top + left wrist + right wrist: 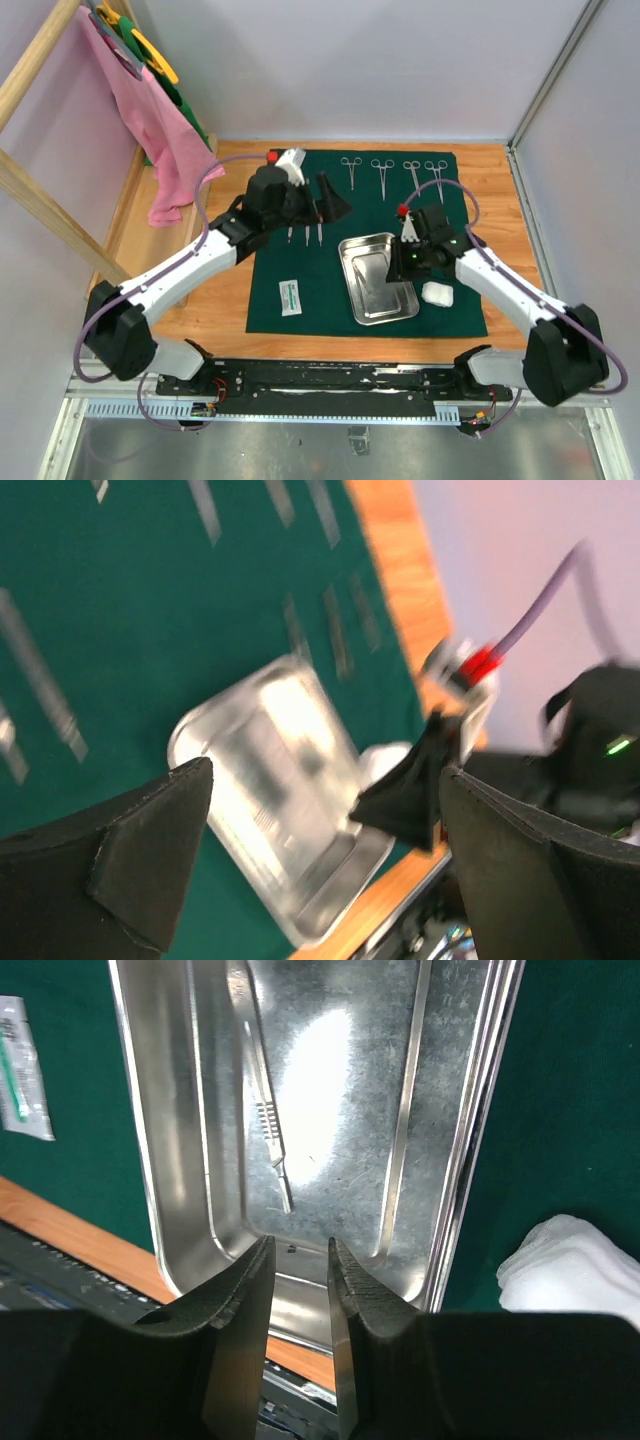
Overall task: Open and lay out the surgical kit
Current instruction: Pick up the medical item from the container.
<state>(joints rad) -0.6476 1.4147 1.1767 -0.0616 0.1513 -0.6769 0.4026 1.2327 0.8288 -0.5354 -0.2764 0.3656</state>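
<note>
Left claw (318,203): released, spread wide, empty, above the cloth (300,270).
Right claw (300,1245): narrowly parted, grasping nothing.
Tray (170,1110): on the cloth, below and ahead of the right claw.
Scalpel handle: in the tray, just ahead of the right claw.
Gauze (565,1260): right of the right claw, beside the tray.
Packet (22,1070): well left of the right claw.

Pale walls (350,60) enclose a wooden table (490,200) — pink cloth (150,130) hangs left.
</note>
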